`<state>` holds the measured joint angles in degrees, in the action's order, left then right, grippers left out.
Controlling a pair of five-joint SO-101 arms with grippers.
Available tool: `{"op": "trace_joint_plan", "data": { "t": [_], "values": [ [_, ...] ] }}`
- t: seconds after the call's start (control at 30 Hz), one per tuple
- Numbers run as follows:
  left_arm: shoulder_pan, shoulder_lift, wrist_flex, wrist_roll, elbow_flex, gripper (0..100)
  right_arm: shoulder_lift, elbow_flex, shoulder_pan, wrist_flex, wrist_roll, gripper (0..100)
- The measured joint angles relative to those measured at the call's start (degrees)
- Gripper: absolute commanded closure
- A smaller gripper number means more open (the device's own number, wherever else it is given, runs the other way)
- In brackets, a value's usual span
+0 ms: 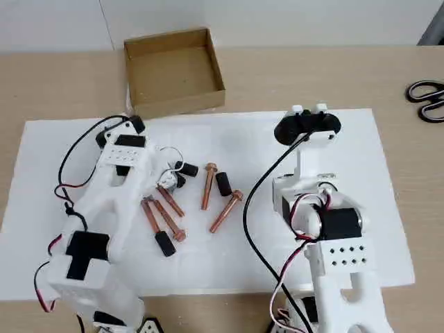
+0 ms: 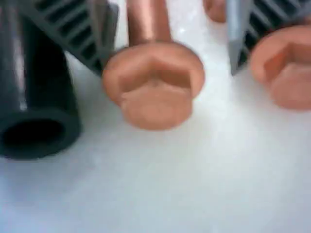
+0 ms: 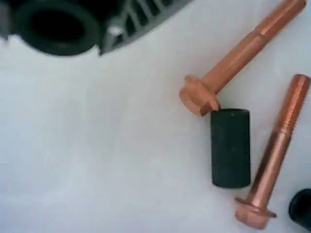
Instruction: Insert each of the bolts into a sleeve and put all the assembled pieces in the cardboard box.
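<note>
Several copper bolts and black sleeves lie loose on the white sheet [image 1: 277, 257]. My left gripper [image 1: 171, 182] [image 2: 167, 60] is down among them and open, its ribbed fingers [image 2: 73, 29] on either side of one bolt's shank just behind the head [image 2: 153, 85]. A black sleeve [image 2: 31, 102] lies just outside one finger and a second bolt head [image 2: 286, 68] outside the other. My right gripper [image 1: 305, 128] hangs over the sheet's far right part; a black sleeve [image 3: 53, 24] sits against its ribbed finger [image 3: 138, 19]. Two bolts [image 3: 243, 53] [image 3: 274, 155] and a sleeve [image 3: 230, 148] lie beyond it.
The open cardboard box [image 1: 173, 69] stands on the wooden table past the sheet's far edge, a little left of the middle, with nothing visible inside. Scissors [image 1: 427, 97] lie at the table's right edge. Both arms' black cables trail over the sheet.
</note>
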<state>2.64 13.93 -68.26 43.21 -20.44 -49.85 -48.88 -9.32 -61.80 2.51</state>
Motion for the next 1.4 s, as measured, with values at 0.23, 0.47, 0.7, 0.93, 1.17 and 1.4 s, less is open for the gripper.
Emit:
{"op": "trace_joint_plan", "data": {
  "t": [0.23, 0.47, 0.7, 0.93, 1.17, 1.4],
  "values": [
    [3.9, 0.0, 1.6, 3.0, -0.2, 97, 0.0, 0.0, 0.0, 0.0, 0.0, 99.4],
    [5.5, 0.0, 4.9, 5.9, -0.3, 99, 0.0, 0.0, 0.0, -3.0, 0.0, 99.4],
    [5.5, -0.1, 4.9, 5.9, -0.3, 99, 0.0, 0.0, 0.0, -3.7, 0.0, 99.4],
    [5.5, -0.1, 4.9, 5.9, -0.3, 99, 0.0, 0.0, 0.0, -3.7, 0.0, 99.1],
    [5.5, 0.9, -4.0, 5.8, 6.8, 99, 0.0, 0.0, -0.3, -3.7, 0.0, 99.1],
    [6.2, 1.1, -18.0, 6.0, 18.1, 99, 0.0, 0.0, -0.4, -3.7, 0.0, 99.1]
  ]
}}
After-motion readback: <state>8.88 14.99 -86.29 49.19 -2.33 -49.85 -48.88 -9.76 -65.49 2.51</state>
